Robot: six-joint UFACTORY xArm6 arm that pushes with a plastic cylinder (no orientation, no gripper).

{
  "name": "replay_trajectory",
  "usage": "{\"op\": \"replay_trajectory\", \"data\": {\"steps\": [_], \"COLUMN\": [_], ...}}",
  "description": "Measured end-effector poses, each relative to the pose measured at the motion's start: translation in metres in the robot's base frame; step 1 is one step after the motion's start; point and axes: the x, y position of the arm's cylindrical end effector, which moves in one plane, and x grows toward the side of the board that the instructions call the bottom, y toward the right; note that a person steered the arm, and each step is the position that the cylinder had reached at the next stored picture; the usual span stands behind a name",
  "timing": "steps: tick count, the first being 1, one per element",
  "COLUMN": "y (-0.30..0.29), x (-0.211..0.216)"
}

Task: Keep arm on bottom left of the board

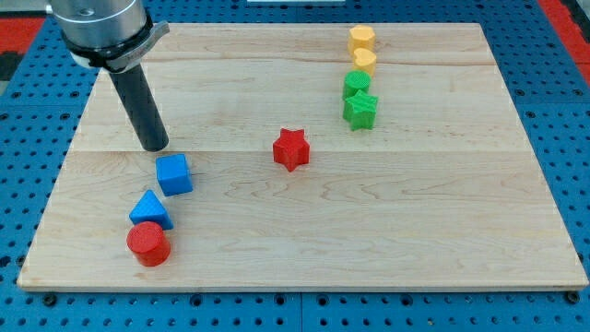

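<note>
My tip [156, 147] rests on the wooden board [304, 249] in its left half, about mid-height. A blue cube [174, 174] lies just below and right of the tip, a small gap apart. A blue triangular block [150, 210] lies below the cube, and a red cylinder [147, 244] touches it from below, near the board's bottom left corner.
A red star [290, 148] lies near the board's middle. At the top right stand a yellow hexagon block, a yellow heart-like block [365, 61], a green block [357, 84] and a green star [360, 110] in a column. A blue pegboard [553, 101] surrounds the board.
</note>
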Motion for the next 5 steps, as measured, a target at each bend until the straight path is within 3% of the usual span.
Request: {"op": "replay_trajectory", "data": {"steps": [1,3,5], "y": [0.007,0.140,0.006], "x": [0.009,0.010,-0.002]}}
